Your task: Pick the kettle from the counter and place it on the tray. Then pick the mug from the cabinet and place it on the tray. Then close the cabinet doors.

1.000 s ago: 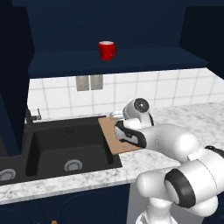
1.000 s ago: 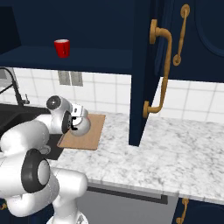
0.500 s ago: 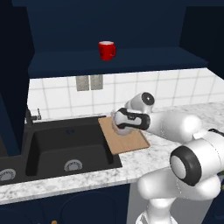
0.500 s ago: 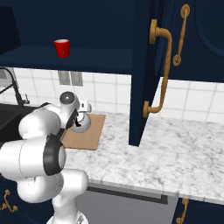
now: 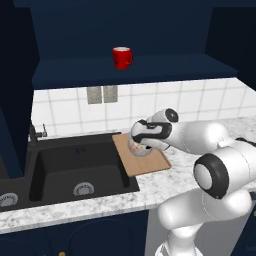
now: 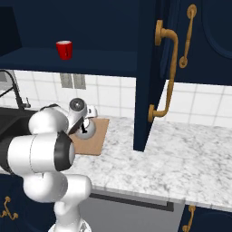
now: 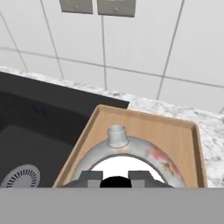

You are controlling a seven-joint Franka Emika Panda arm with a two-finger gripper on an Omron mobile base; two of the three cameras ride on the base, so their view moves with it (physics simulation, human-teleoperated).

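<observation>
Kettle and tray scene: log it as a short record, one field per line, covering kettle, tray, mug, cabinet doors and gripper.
kettle: white-silver kettle sits over the tray, around its middle, spout toward the tiled wall
tray: wooden tray lies on the counter right beside the black sink
mug: red mug upright on the cabinet shelf, not yet moved
cabinet doors: open; one door swung out over the counter
gripper: gripper is at the kettle's top; grip state unclear
</observation>
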